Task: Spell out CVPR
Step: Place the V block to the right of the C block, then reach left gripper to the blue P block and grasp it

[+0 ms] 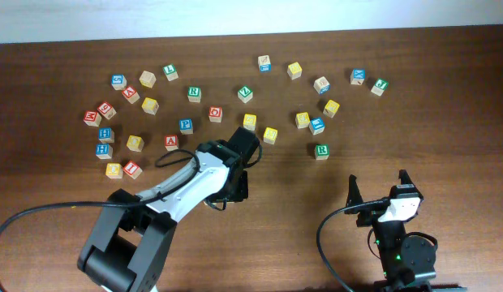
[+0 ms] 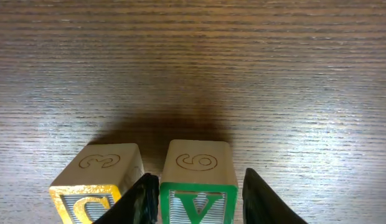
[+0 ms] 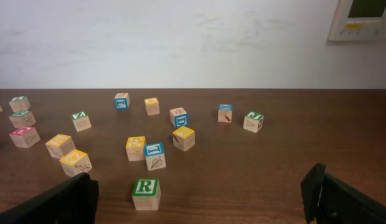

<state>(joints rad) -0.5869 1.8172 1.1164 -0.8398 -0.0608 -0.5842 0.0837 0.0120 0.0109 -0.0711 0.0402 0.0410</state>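
Note:
In the left wrist view a yellow C block [image 2: 96, 186] and a green V block [image 2: 198, 193] stand side by side on the table, C on the left. My left gripper [image 2: 199, 176] straddles the V block. Its left finger sits in the gap between the two blocks, and a small gap shows at its right finger, so it is open. In the overhead view both blocks are hidden under the left arm [image 1: 223, 182]. A blue P block [image 1: 185, 125] lies at mid left. A green R block [image 1: 321, 151] [image 3: 146, 193] lies ahead of my right gripper [image 1: 380, 193] [image 3: 202, 186], which is wide open and empty.
Several other letter blocks are scattered across the far half of the table, including a second green R [image 1: 194, 92] and a yellow pair [image 1: 260, 128]. A cluster lies at far left [image 1: 113, 138]. The table's front edge is near the arm bases.

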